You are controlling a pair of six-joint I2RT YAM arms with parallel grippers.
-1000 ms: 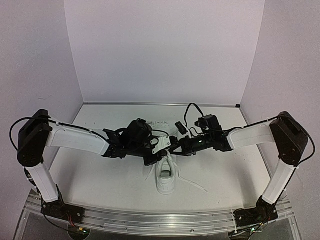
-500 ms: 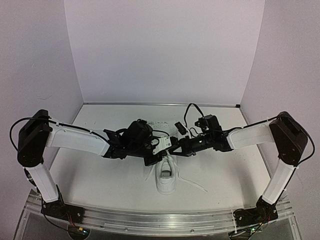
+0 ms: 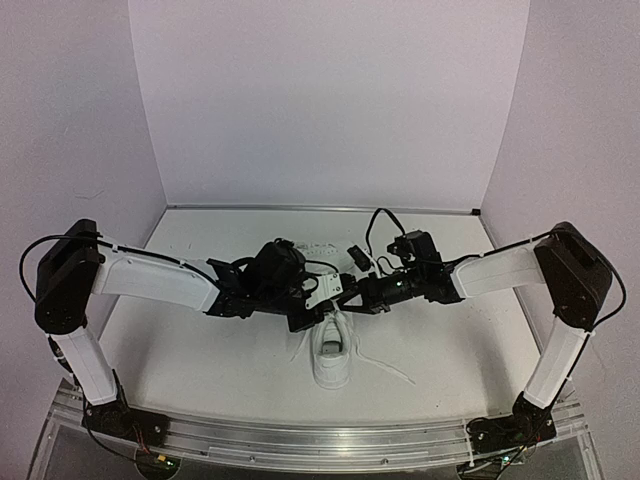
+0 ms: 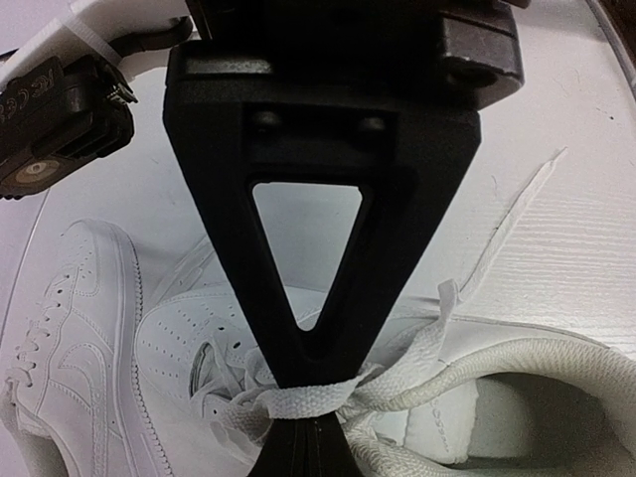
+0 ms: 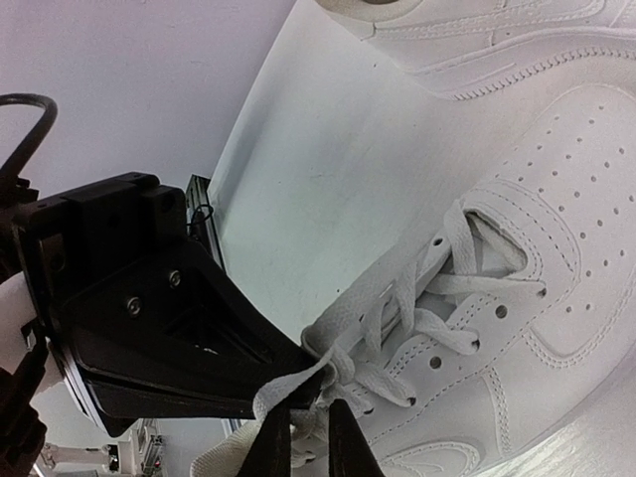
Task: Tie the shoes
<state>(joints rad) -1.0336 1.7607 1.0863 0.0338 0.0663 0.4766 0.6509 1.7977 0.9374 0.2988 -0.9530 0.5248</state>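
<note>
Two white shoes lie at right angles. The nearer shoe point(image 3: 332, 355) points away from the arm bases, its heel opening point(image 4: 556, 397) at the right in the left wrist view. The second shoe point(image 4: 75, 348) lies crosswise beyond the nearer one's toe, also seen as a sole edge point(image 5: 477, 40). My left gripper point(image 4: 310, 447) is shut over the nearer shoe's tongue. A flat white lace point(image 4: 298, 402) lies wound across its closed fingers, and what its tips pinch is hidden. My right gripper point(image 5: 306, 422) meets it from the other side, its fingers point(image 5: 266, 442) closed to a narrow gap on that lace point(image 5: 288, 388).
Loose lace ends trail on the white table, one to the shoe's right point(image 3: 385, 368) and one to its left. Both arms point(image 3: 160, 280) point(image 3: 490, 270) cross low over the table's middle and meet above the shoe. Purple walls enclose the back and sides.
The right gripper's fingers opened a little and then narrowed onto the lace. The right arm crept slightly toward the left one. The left arm and shoes stayed put.
</note>
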